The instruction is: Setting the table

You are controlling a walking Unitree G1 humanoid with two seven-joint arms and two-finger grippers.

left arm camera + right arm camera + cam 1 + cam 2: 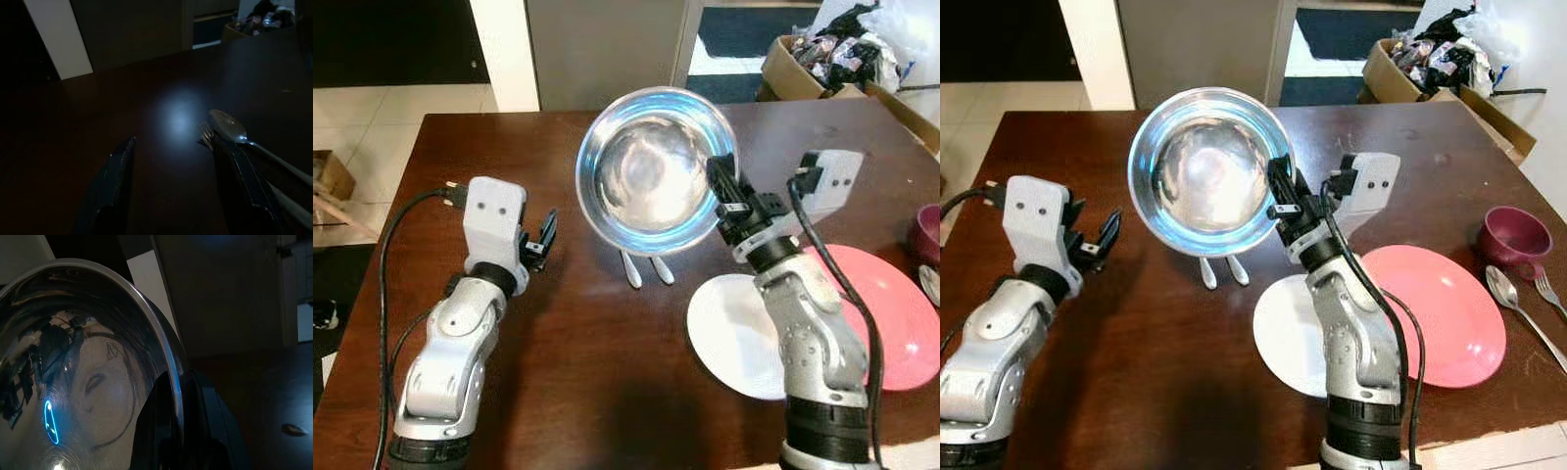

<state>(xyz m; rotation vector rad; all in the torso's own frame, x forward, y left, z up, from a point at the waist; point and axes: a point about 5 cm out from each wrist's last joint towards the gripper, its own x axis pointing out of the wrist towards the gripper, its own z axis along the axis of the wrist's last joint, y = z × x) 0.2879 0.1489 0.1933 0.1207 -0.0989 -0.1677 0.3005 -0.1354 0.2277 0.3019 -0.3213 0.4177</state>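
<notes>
Gripping the steel bowl (651, 171) by its rim, tilted above the worktop (587, 372), right gripper (722, 191) jaws clamp; white plate (734, 333) lies below-right; left gripper (546, 235) jaws open.

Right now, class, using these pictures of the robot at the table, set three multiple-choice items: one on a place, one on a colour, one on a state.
1. Where does the white round plate lie?
A. Partly under the pink round plate
B. On the floor
C. Inside the maroon cup

2. What colour is the wooden table?
A. White
B. Dark brown
C. Green

3. How is the shiny steel bowl held?
A. Flat on the table
B. Raised and tilted, its rim pinched by the right gripper
C. Gripped by the left gripper

Answers: 1 A, the pink plate overlaps its edge. 2 B, the whole top is dark brown. 3 B, the black fingers clamp its rim in the air.
</notes>
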